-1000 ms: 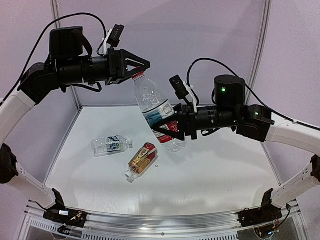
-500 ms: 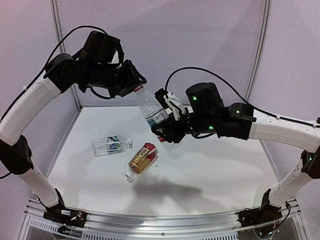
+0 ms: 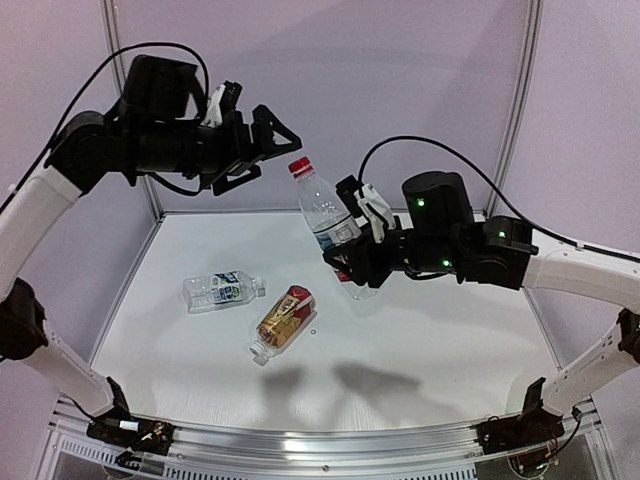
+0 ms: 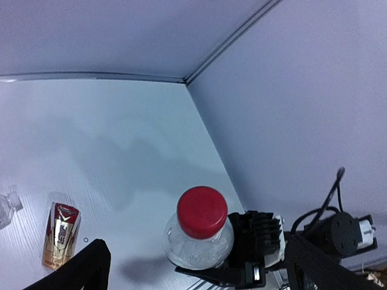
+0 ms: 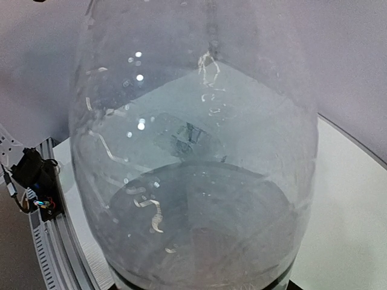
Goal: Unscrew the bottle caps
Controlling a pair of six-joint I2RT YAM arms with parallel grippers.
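Room: lilac walls (image 3: 400,80) close in a white table (image 3: 430,350).
Held thing: a clear bottle (image 3: 322,205) with a blue-white-red label hangs in the air over the far half of the table.
Right gripper: the right gripper (image 3: 350,268) is clamped low on its body, at the label.
Cap: the red cap (image 3: 299,166) sits on the neck, at the bottle's highest point.
Long axis: tilted, with the base down by the right gripper and the neck rising toward the left arm.
Left gripper: the left gripper (image 3: 280,152) is spread wide and holds nothing. It is just up and left of the cap, not touching it.
Left wrist view: the cap faces the camera almost end-on, ahead of and between the two fingers (image 4: 81,272).
Nearer arm: the left. I judge it needs a short advance along the neck's axis, then to close on the cap.
Contents: the held bottle looks empty of liquid, with only droplets on the wall.
On the table: a green-blue labelled bottle (image 3: 222,290) and an amber bottle (image 3: 284,318) lie on their sides near each other. Their caps are too small to judge.
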